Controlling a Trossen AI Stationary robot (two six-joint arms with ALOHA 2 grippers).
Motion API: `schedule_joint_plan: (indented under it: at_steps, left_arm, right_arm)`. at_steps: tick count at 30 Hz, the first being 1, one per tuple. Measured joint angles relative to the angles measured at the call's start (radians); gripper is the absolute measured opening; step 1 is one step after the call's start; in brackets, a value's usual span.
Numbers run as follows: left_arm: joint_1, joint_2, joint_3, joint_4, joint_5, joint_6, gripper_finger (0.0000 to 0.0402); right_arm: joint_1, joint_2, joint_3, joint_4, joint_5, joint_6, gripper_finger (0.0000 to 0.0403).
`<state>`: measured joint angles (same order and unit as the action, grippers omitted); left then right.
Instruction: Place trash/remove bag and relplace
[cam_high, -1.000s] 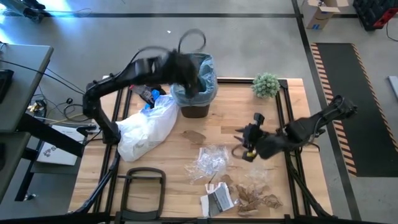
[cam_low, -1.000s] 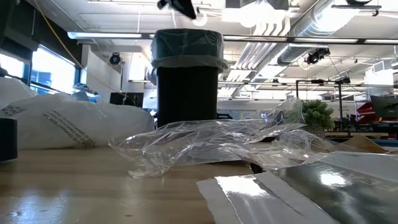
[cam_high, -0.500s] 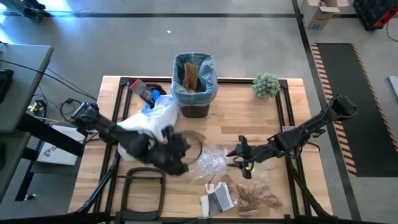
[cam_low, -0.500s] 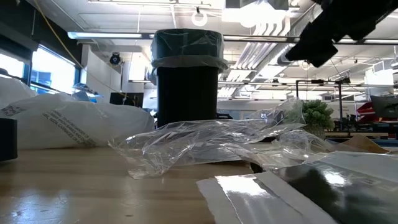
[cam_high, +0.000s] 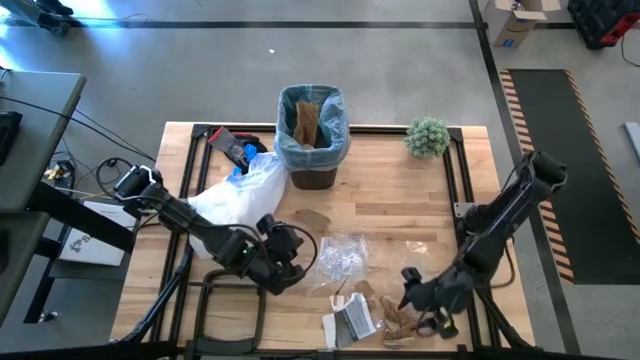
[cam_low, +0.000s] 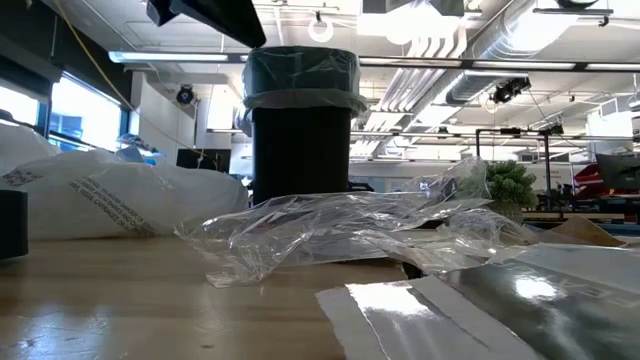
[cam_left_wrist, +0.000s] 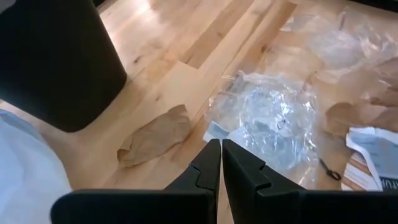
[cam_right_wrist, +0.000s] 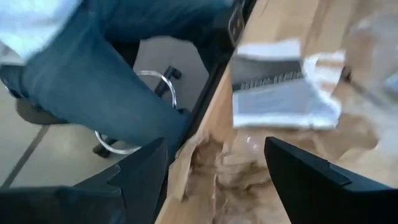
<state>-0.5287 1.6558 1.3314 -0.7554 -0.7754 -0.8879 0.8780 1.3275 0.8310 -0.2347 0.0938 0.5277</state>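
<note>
**Right arm relocated to paper scraps**

Since the earlier frame, right gripper (cam_high: 412, 297) has dropped to the crumpled brown paper (cam_high: 412, 318), well apart from the bin (cam_high: 312, 140). High view: left gripper (cam_high: 300, 262) beside the clear wrapper (cam_high: 340, 258); blue liner (cam_high: 338, 135) lines the bin. Left wrist: fingers (cam_left_wrist: 208, 167) pressed together, empty. Right wrist: fingers (cam_right_wrist: 146, 168) spread wide over the paper, near the packet (cam_right_wrist: 283, 102).

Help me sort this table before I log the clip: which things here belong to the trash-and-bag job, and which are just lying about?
Job things:
- bin with blue bag, brown paper inside
- clear wrapper
- brown paper scraps
- brown scrap
- black-and-white packet

Lying about:
- green plant
- white plastic bag
</note>
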Motion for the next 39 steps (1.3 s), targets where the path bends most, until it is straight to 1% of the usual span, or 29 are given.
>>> schedule_joint_plan:
  at_steps: [4,8,11,13,16,19,21,23,25,27,30,31,33,35,39]
  left_arm:
    - [0.009,0.0,-0.011,0.005,0.003,0.0,0.0]
    - [0.012,0.0,-0.014,0.004,0.005,0.0,0.0]
    - [0.014,0.0,-0.014,0.002,0.004,0.0,0.0]
    - [0.017,0.0,-0.014,0.003,0.004,0.0,0.0]
    - [0.019,0.0,-0.014,0.003,0.004,0.0,0.0]
    - [0.02,0.0,-0.014,0.002,0.003,0.0,0.0]
    - [0.02,0.0,-0.014,0.003,0.006,0.0,0.0]
    - [0.021,0.0,-0.014,0.005,0.003,0.0,0.0]
    - [0.021,0.0,-0.014,0.005,0.004,-0.001,0.0]
    - [0.022,0.0,-0.014,0.008,0.003,0.0,0.0]
    - [0.022,-0.001,-0.013,0.022,0.003,0.0,0.0]
    - [0.022,-0.002,-0.009,0.016,0.005,0.001,0.0]
    - [0.016,-0.003,0.016,0.012,0.007,0.018,0.0]
    - [0.002,-0.008,0.048,0.012,-0.004,0.06,0.0]
    - [-0.031,-0.01,0.125,0.014,-0.066,0.166,0.0]
  right_arm:
    - [0.028,0.11,0.0,0.08,0.001,0.049,0.026]
    - [0.038,0.23,0.0,0.226,-0.05,0.036,0.026]
    - [0.046,0.296,0.0,0.242,-0.063,-0.002,0.026]
    - [0.057,0.334,0.0,0.21,-0.031,-0.03,0.026]
    - [0.072,0.394,0.0,0.088,0.051,-0.049,0.026]
    - [0.075,0.432,0.004,-0.005,0.14,0.019,0.0259]
    - [0.073,0.449,0.007,-0.042,0.17,0.049,0.0251]
    - [0.069,0.453,0.007,-0.055,0.195,0.053,0.0227]
    - [0.059,0.456,0.007,-0.056,0.204,0.052,0.0187]
    - [0.044,0.456,0.007,-0.063,0.203,0.052,0.0132]
    - [0.031,0.449,0.005,-0.07,0.205,0.056,0.0036]
    - [0.025,0.437,0.002,-0.082,0.2,0.055,0.002]
    - [0.014,0.388,-0.003,-0.124,0.191,0.064,0.0014]
    - [-0.002,0.319,-0.005,-0.232,0.175,0.075,0.0011]
    - [-0.054,0.133,0.064,-0.409,0.193,0.066,0.0003]
